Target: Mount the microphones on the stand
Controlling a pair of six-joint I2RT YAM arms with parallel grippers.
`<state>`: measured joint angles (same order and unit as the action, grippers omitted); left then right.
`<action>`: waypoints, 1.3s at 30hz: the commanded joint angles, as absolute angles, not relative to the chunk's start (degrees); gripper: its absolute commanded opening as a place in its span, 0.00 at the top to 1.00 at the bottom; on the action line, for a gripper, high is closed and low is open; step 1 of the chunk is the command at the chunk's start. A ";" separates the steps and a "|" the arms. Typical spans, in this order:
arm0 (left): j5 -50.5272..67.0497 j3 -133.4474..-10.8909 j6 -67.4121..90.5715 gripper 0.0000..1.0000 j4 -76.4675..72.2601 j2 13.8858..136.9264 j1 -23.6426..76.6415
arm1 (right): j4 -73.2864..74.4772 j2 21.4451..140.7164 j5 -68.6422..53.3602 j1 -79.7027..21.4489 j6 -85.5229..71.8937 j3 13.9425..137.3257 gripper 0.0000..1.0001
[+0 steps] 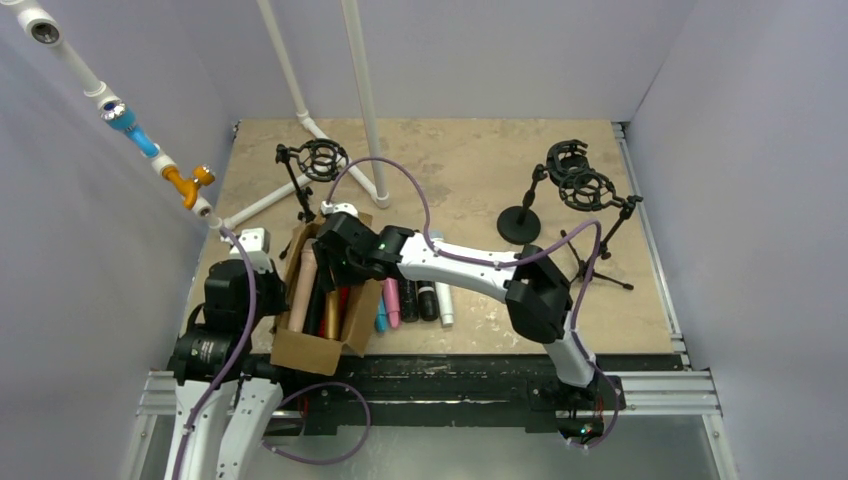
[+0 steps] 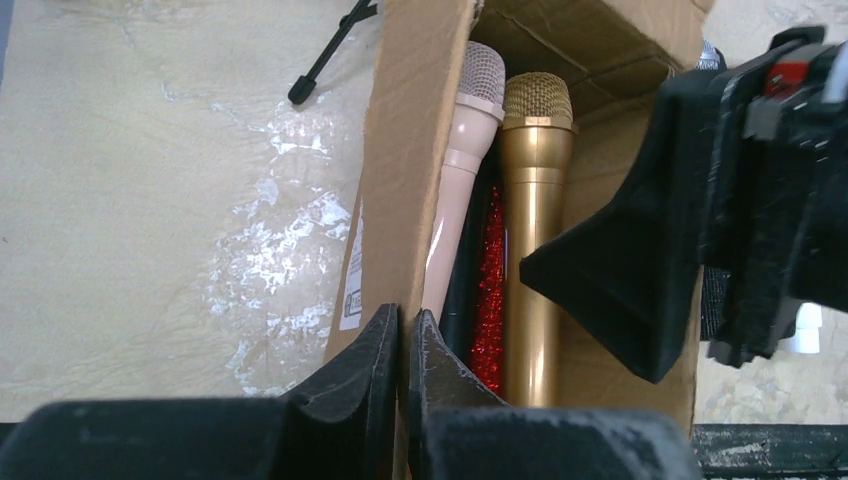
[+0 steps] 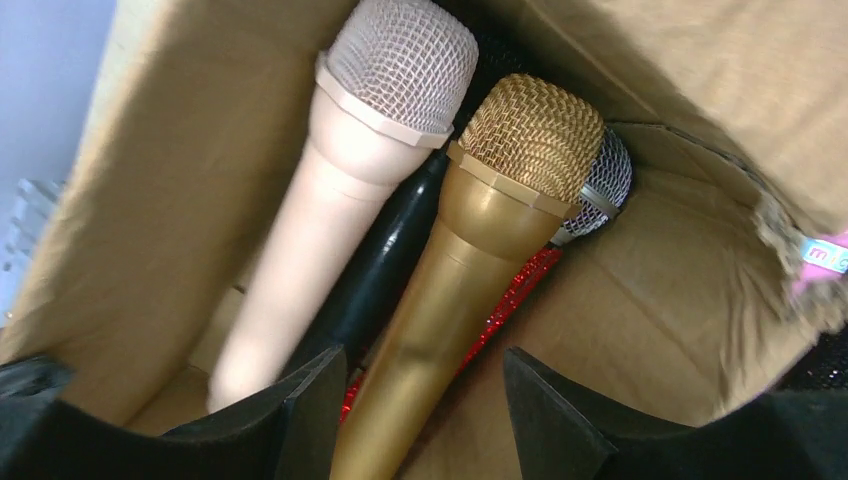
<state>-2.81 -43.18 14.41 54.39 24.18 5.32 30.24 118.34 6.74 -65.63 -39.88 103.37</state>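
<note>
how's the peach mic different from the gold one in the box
Colour: the peach microphone has a pale body and a silvery-pink mesh head. The gold microphone is gold all over, mesh included.
Place: the peach microphone lies nearer the cardboard box wall. The gold microphone runs between the open fingers of the right gripper.
Shared: both are slim handheld stick mics, lying side by side, heads pointing the same way.
</note>
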 commanded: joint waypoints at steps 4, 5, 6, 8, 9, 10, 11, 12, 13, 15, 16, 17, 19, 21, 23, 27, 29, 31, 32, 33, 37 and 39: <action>-1.98 -41.95 17.52 1.00 45.40 23.72 5.45 | 35.07 120.13 7.22 -65.58 -39.04 107.12 0.37; -1.63 -41.73 17.83 1.00 45.24 23.92 5.45 | 35.07 120.60 7.16 -65.52 -38.84 107.32 0.37; -1.32 -41.48 18.06 1.00 45.26 24.17 5.45 | 35.13 121.24 7.01 -65.48 -38.57 107.57 0.38; -0.77 -41.21 18.34 1.00 45.46 24.51 5.45 | 35.67 122.78 6.75 -65.32 -38.45 108.62 0.38; -0.49 -41.09 18.56 1.00 45.56 24.48 5.45 | 35.83 123.64 6.58 -65.23 -38.35 109.02 0.38; -0.30 -40.91 18.77 1.00 45.61 24.30 5.45 | 35.88 124.43 6.44 -65.14 -38.25 109.41 0.39; 0.35 -40.75 18.80 1.00 45.53 23.91 5.45 | 36.00 125.30 6.37 -65.01 -38.16 109.73 0.39; 1.19 -40.58 18.87 1.00 45.49 23.80 5.45 | 36.16 125.98 6.27 -64.91 -38.03 110.03 0.39; 1.74 -40.46 18.96 1.00 45.53 23.67 5.45 | 36.38 126.97 6.24 -64.75 -37.91 110.38 0.39; 2.64 -40.44 18.99 1.00 45.68 23.72 5.45 | 36.62 128.16 6.52 -64.48 -37.67 110.65 0.40; 2.93 -40.38 19.06 1.00 45.70 23.73 5.45 | 36.71 128.49 6.73 -64.43 -37.58 110.61 0.41; 3.12 -40.28 19.09 1.00 45.58 23.77 5.45 | 36.63 128.70 6.76 -64.35 -37.52 110.34 0.41; 3.71 -40.15 18.76 0.97 45.03 24.25 5.45 | 35.79 128.41 6.70 -64.34 -37.44 109.22 0.42; 4.36 -40.16 17.61 0.79 43.88 25.29 5.45 | 34.49 127.90 6.43 -64.34 -37.40 107.62 0.44; 3.94 -40.45 16.15 0.70 41.99 26.95 5.45 | 33.25 127.48 5.98 -64.34 -37.06 106.48 0.47; 3.25 -41.99 13.31 0.49 39.87 32.56 5.45 | 31.75 127.11 5.69 -64.34 -36.24 105.23 0.52; 3.25 -42.92 12.81 0.47 38.79 35.99 5.45 | 30.95 126.92 5.64 -64.33 -35.98 104.33 0.54; 3.18 -43.59 12.70 0.47 37.57 38.20 5.45 | 30.61 126.83 5.45 -64.34 -35.82 103.72 0.56; 2.90 -43.78 12.74 0.48 37.04 38.98 5.45 | 30.42 126.78 5.44 -64.34 -35.78 103.45 0.56; 2.56 -43.93 12.81 0.50 36.39 39.70 5.45 | 30.18 126.63 5.45 -64.34 -35.77 103.23 0.57; 1.47 -43.54 12.30 0.67 35.29 41.96 5.45 | 28.41 125.55 5.15 -64.34 -35.77 101.87 0.60; 0.29 -43.23 11.74 0.80 35.26 42.74 5.45 | 27.35 124.98 4.94 -64.31 -35.69 101.48 0.62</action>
